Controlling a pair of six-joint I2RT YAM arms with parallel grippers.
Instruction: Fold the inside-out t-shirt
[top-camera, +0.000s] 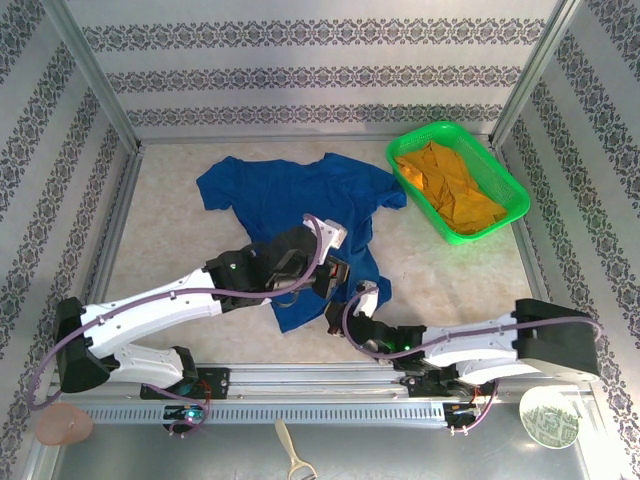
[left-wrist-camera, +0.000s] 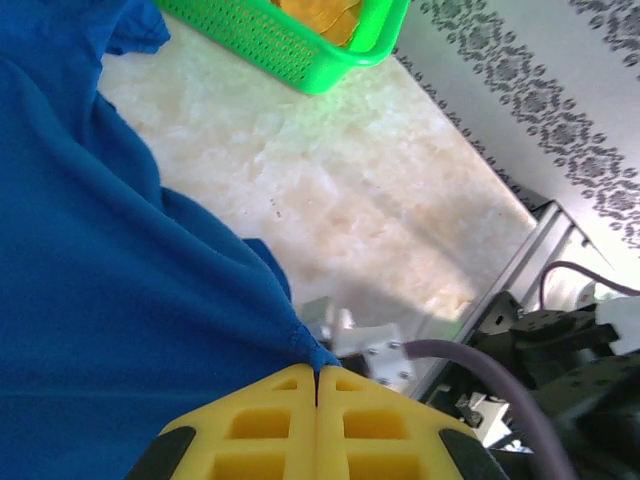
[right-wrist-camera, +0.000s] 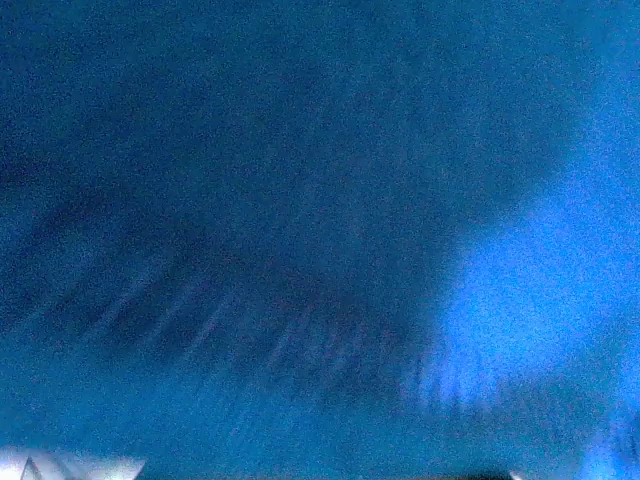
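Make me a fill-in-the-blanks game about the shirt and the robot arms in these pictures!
The t-shirt is the colour ___.
The orange-yellow garment lies in a ___ basket.
The left gripper, with ___ fingers, is shut on the t-shirt.
Missing words: blue, green, yellow.

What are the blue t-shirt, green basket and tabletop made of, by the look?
The blue t-shirt: soft matte knit, likely cotton; it drapes and wrinkles. The green basket: glossy moulded plastic, perforated walls. The tabletop: smooth beige marble pattern; stone or laminate, cannot tell.
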